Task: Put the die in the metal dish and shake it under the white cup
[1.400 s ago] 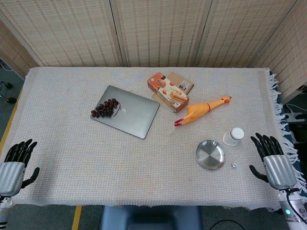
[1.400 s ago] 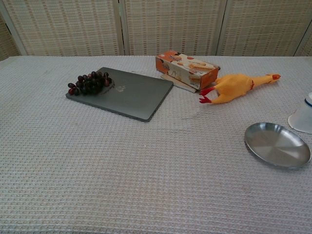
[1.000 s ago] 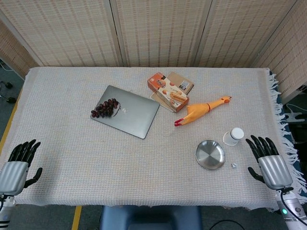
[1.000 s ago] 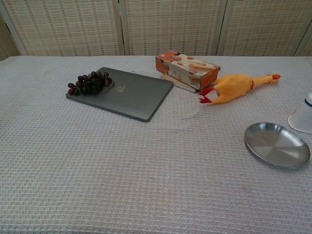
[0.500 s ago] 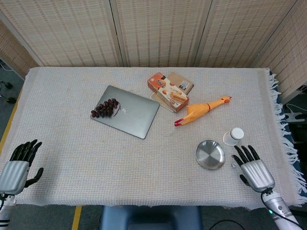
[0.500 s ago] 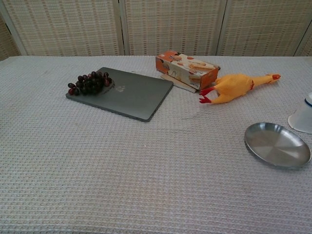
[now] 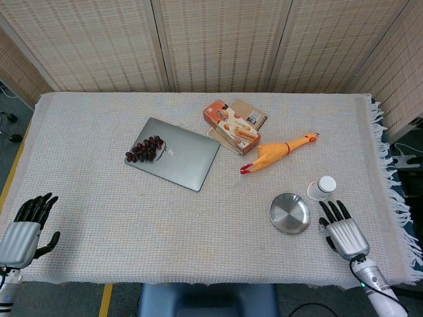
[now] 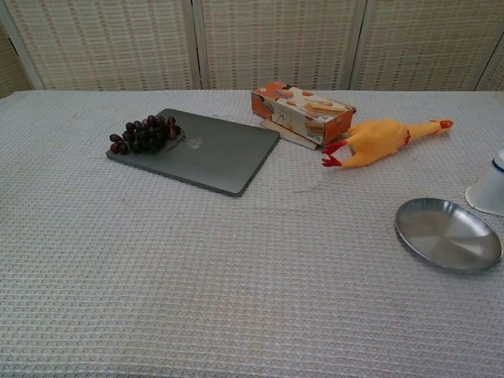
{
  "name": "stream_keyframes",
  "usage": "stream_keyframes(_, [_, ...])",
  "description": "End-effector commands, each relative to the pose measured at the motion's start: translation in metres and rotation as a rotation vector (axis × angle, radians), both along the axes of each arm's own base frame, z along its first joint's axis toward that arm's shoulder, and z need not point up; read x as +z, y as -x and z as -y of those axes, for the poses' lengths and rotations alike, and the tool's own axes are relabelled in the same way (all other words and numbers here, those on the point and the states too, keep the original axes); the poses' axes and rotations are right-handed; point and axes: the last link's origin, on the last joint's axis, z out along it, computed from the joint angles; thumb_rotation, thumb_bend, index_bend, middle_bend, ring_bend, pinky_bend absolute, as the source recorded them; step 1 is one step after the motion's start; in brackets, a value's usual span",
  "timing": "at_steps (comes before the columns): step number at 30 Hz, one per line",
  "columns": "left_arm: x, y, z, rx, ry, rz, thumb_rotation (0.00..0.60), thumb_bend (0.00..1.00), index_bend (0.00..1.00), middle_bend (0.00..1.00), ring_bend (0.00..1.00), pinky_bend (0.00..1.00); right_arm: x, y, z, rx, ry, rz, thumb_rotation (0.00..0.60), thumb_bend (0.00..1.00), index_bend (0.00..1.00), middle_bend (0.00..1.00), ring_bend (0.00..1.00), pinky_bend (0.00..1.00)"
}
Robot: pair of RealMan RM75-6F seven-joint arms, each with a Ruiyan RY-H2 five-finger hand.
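Right hand (image 7: 343, 230) spread flat, empty, just right of metal dish (image 7: 289, 212), right by the die. Risk: fumbling so small a die, knocking white cup (image 7: 322, 187).

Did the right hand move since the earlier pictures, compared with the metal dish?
Yes. In the head view the right hand has moved left, from near the table's right edge toward the metal dish, and now lies just right of it, below the white cup.
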Motion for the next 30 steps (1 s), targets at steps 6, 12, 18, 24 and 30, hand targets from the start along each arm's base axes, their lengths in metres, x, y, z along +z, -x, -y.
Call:
stream_keyframes(6, [0.0,0.0,0.0,0.003,0.003,0.0,0.6,0.39,0.0,0.0,0.0,0.08,-0.006,0.005,0.006,-0.001,0.01,-0.027,0.6,0.29,0.37,0.0,0.0,0.0])
stream_keyframes(12, [0.0,0.001,0.0,0.003,0.006,0.0,0.6,0.4,0.0,0.0,0.0,0.08,-0.01,0.008,0.007,-0.009,0.005,-0.042,0.6,0.29,0.37,0.0,0.0,0.0])
stream_keyframes(18, [0.0,0.001,0.0,0.001,0.006,-0.003,0.6,0.4,0.0,0.0,0.0,0.08,-0.014,0.01,0.009,-0.016,-0.001,-0.049,0.6,0.36,0.39,0.0,0.0,0.0])
stream_keyframes(24, [0.001,0.002,0.0,0.006,0.009,-0.004,0.6,0.4,0.0,0.0,0.0,0.08,-0.018,0.01,0.012,-0.012,-0.005,-0.05,0.6,0.36,0.4,0.0,0.0,0.0])
stream_keyframes(30, [0.0,0.002,0.0,0.008,0.01,-0.004,0.6,0.4,0.0,0.0,0.0,0.08,-0.019,0.01,0.013,-0.017,-0.007,-0.045,0.6,0.36,0.39,0.0,0.0,0.0])
